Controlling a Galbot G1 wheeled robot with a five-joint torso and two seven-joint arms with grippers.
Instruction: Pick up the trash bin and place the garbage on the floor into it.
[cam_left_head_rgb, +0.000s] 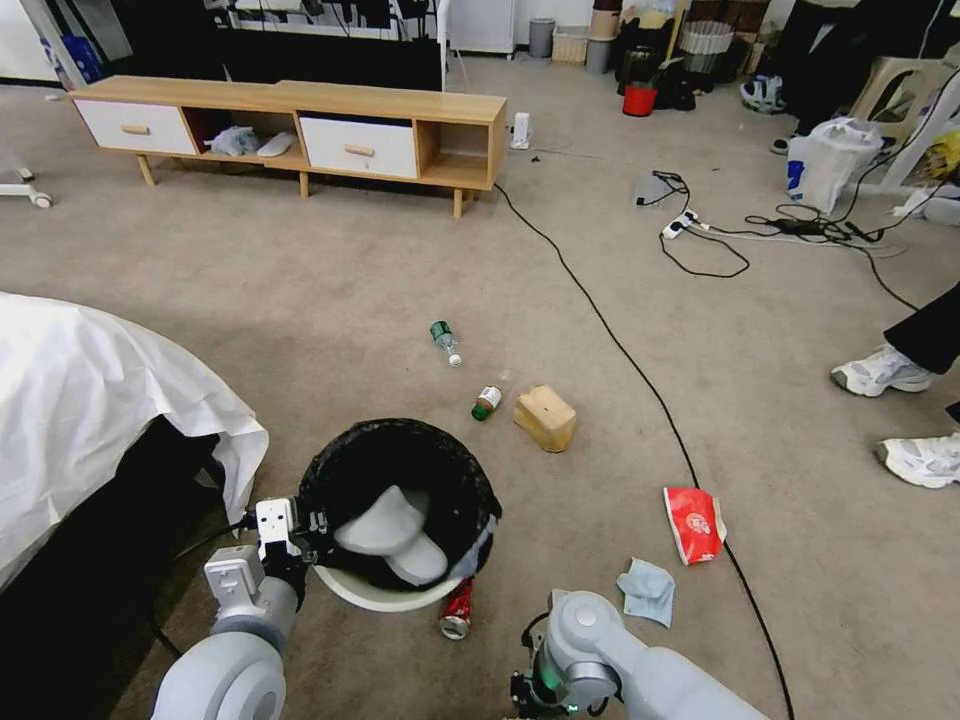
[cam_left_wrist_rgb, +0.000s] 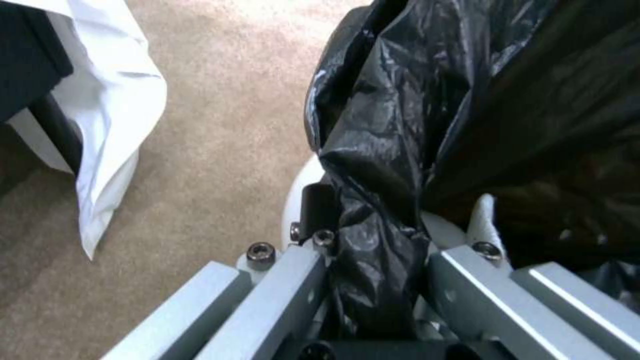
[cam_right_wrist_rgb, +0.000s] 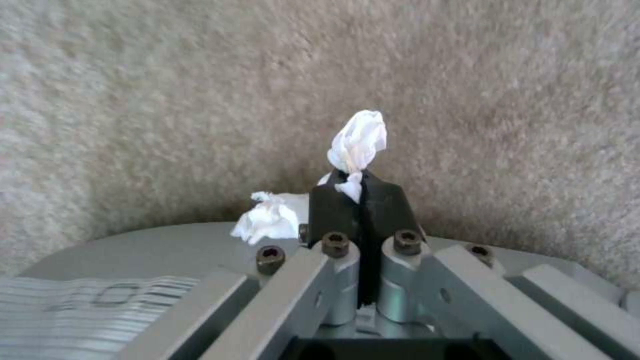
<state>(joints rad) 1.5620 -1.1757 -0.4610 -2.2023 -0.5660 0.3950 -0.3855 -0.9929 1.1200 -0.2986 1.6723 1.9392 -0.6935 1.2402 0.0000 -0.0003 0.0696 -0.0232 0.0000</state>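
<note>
The beige-grey short-pile carpet floor (cam_left_head_rgb: 300, 300) carries the round white plastic trash bin (cam_left_head_rgb: 385, 597) lined with a crinkled black bag, its rim clamped between the fingers of the left gripper (cam_left_wrist_rgb: 373, 240) on the bin's left side. The right gripper (cam_right_wrist_rgb: 361, 197) hangs low over the carpet to the bin's right, pinched together on a white crumpled tissue (cam_right_wrist_rgb: 359, 140). A tan box (cam_left_head_rgb: 545, 417), red snack packet (cam_left_head_rgb: 694, 523), pale blue tissue (cam_left_head_rgb: 647, 590) and crushed red can (cam_left_head_rgb: 458, 610) lie loose nearby
</note>
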